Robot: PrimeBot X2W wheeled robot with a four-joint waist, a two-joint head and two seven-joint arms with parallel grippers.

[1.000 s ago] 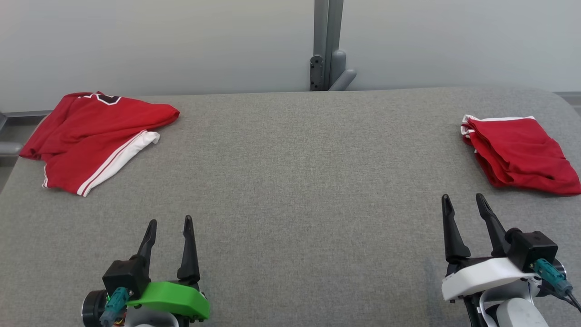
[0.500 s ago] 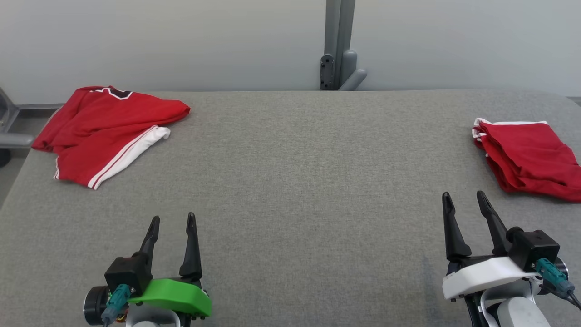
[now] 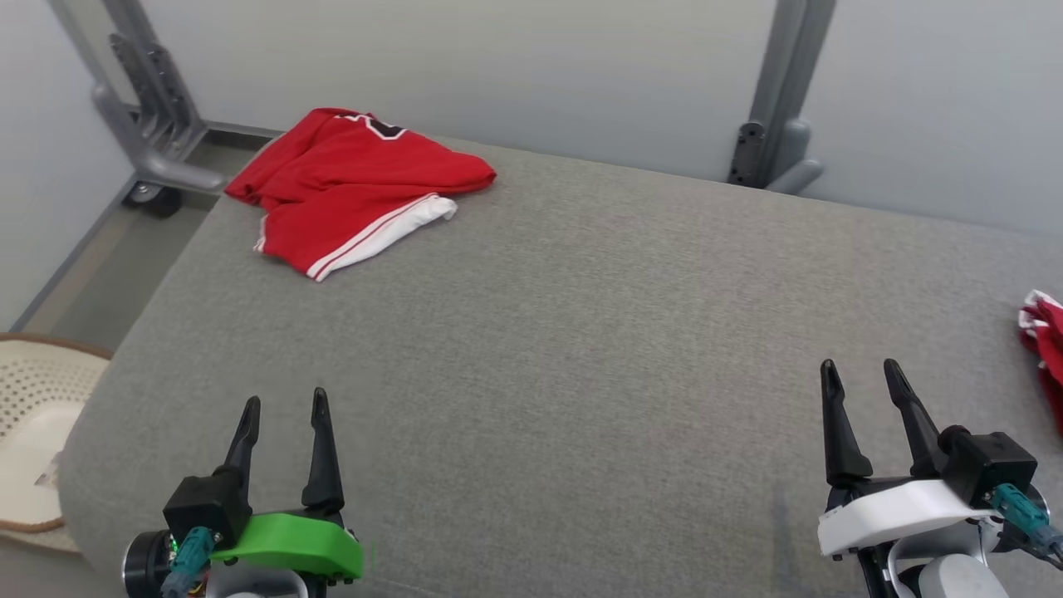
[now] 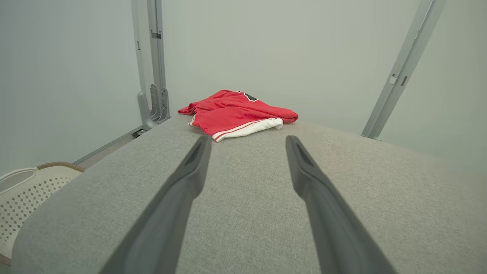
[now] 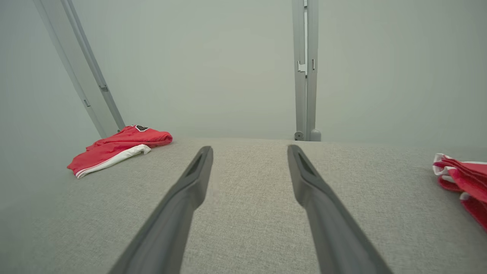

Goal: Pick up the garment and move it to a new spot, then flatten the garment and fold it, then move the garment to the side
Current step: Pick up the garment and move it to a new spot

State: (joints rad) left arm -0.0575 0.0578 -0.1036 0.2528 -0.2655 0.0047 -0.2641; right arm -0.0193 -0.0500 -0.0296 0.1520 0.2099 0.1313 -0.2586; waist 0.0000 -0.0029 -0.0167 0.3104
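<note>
A crumpled red garment (image 3: 357, 187) with white side stripes lies at the far left corner of the grey table (image 3: 565, 332); it also shows ahead in the left wrist view (image 4: 237, 114) and at the left in the right wrist view (image 5: 118, 148). My left gripper (image 3: 282, 403) is open near the front left edge, well short of that garment, nothing between its fingers. My right gripper (image 3: 859, 370) is open at the front right, empty. A second red garment (image 3: 1045, 349), folded, lies at the right edge, also seen in the right wrist view (image 5: 462, 177).
A pale perforated basket (image 3: 29, 432) stands on the floor left of the table, seen too in the left wrist view (image 4: 26, 190). Grey metal posts (image 3: 781, 100) rise behind the table against a plain wall. A frame foot with a wheel (image 3: 154, 158) sits at the far left.
The head camera has turned left: the crumpled garment now sits nearer the middle, the folded one is almost out at the right. Both grippers stay open and are carried along as I turn left.
</note>
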